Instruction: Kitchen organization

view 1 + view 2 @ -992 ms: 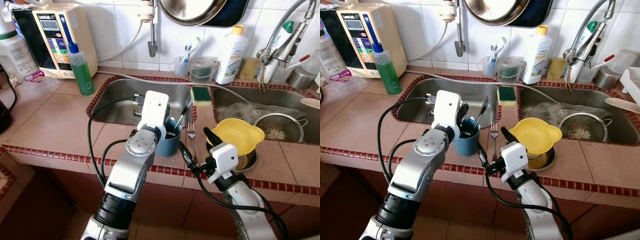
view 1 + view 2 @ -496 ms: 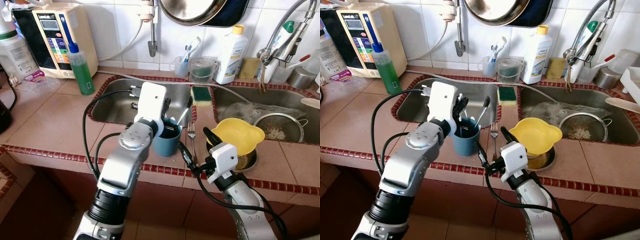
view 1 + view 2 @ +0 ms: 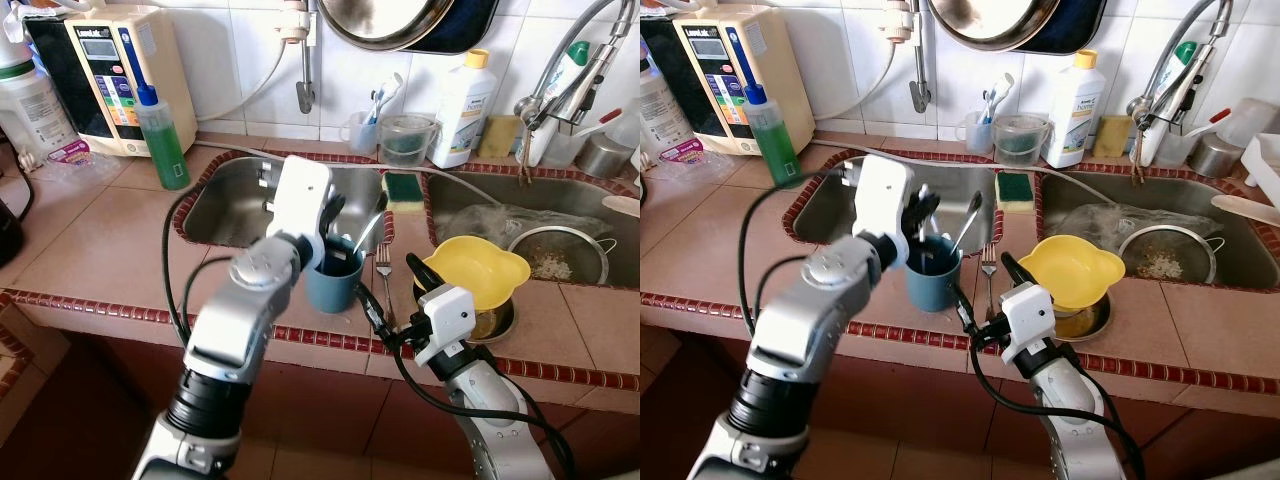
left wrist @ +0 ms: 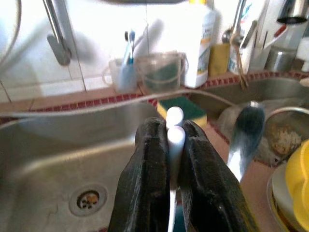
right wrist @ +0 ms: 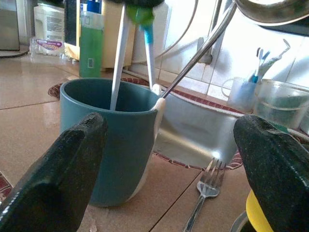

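Observation:
A blue mug (image 3: 333, 283) stands on the tiled counter in front of the left sink. Two thin white sticks (image 5: 118, 63) and a metal spoon (image 3: 965, 222) stand in it. My left gripper (image 3: 330, 225) hangs just above the mug's rim, shut on the tops of the white sticks (image 4: 175, 133). My right gripper (image 3: 392, 288) is low at the counter's front edge, open, with the mug (image 5: 113, 145) a short way ahead of its fingers (image 5: 58, 183). A fork (image 3: 383, 270) lies on the counter to the right of the mug.
A yellow bowl (image 3: 478, 268) sits on a metal dish beside my right wrist. A green sponge (image 3: 402, 188) lies on the divider between the sinks, and a strainer (image 3: 555, 255) sits in the right sink. A green soap bottle (image 3: 160, 130) stands far left.
My left wrist has lifted a little and leaned toward the sink, still over the mug. The right arm has stayed put.

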Available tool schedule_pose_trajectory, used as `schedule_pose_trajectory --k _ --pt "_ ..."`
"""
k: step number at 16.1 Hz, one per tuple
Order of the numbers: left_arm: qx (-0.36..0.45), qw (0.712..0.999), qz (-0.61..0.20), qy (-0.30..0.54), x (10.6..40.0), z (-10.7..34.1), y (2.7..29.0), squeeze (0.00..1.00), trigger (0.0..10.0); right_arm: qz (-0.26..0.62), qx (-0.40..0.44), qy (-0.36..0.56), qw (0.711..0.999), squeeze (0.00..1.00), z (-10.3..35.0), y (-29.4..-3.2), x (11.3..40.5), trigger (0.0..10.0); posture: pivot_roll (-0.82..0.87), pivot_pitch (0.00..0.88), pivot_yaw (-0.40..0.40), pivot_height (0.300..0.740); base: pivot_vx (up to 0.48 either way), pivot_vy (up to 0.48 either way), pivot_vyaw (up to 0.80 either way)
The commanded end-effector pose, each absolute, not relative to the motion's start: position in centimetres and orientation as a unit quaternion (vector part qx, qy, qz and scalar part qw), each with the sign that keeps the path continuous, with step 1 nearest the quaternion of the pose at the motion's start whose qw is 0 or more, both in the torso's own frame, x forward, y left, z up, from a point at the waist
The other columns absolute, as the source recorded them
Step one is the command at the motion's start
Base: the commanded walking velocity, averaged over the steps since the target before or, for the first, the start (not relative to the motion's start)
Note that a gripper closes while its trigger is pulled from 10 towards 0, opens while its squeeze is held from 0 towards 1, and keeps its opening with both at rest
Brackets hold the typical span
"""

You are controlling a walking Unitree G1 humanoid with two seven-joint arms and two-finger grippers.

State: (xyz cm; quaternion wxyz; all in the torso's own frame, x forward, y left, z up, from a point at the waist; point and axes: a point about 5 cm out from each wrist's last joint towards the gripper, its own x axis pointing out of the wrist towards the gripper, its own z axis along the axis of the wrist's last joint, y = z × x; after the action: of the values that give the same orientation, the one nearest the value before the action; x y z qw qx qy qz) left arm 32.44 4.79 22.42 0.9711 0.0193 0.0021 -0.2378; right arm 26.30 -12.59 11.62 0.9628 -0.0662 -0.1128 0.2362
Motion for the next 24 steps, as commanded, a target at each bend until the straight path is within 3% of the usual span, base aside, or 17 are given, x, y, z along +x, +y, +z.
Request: schedule_pose_trajectory --k 1,14,20,24 --pt "0.017 0.969 -0.245 -0.01 32.4 23.4 4.9 0.0 10.0 0.24 -0.067 -0.113 0.962 0.0 11.7 -12.3 26.4 10.0 -0.15 0.007 0.06 0.74 0.0 0.0 0.0" --pt "0.013 0.959 -0.279 -0.047 33.7 27.5 8.1 0.0 10.0 0.25 -0.068 -0.117 0.959 0.0 11.7 -12.0 26.9 10.0 -0.14 0.0 0.047 0.74 0.0 0.0 0.0" --pt "-0.03 0.944 -0.325 -0.057 33.2 29.3 8.6 0.0 10.0 0.257 -0.07 -0.116 0.957 0.0 11.6 -11.9 26.9 10.0 -0.14 0.0 0.041 0.74 0.0 0.0 0.0" --pt "-0.027 0.947 -0.311 -0.075 33.8 30.9 10.7 0.0 10.0 0.26 -0.07 -0.116 0.956 0.0 11.7 -11.9 26.9 10.0 -0.14 0.0 0.037 0.74 0.0 0.0 0.0"
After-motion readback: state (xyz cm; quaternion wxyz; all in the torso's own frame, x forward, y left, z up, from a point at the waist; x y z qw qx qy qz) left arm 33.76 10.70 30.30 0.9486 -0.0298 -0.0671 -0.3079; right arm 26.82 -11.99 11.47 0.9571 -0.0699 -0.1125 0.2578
